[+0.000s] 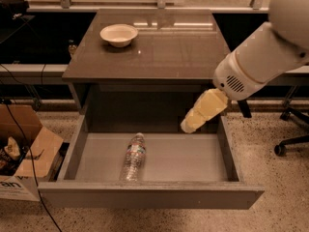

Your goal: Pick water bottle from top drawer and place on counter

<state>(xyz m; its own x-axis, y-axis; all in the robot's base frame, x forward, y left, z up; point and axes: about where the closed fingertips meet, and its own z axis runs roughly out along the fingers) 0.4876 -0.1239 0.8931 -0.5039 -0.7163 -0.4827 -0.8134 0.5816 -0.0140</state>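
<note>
And there we had it: the wide, shallow grey top drawer point(149, 196) stood pulled fully out of the cabinet, and on its lighter grey floor we saw the small clear ribbed plastic water bottle point(133, 157) lying on its side, left of centre, white cap pointing toward the back, base near the flat front panel. Nothing touched it. From the upper right came the big white rounded robot arm point(263, 57), and at its end the pale yellow gripper point(189, 125) angled down and to the left, its tip hanging over the right rear part of the drawer, just under the front edge of the smooth, glossy brown-grey counter point(159, 52). It was well apart from the bottle, off to the bottle's right and further back. Whether that claw was spread or pressed together, we honestly could not tell; it showed as one yellow mass. Up on the counter, near the back left, sat a shallow cream-white round bowl point(119, 35). Down on the speckled floor at the left we spotted an open brown cardboard box point(29, 151), and at the far right the black wheeled base of an office chair point(292, 139)
</note>
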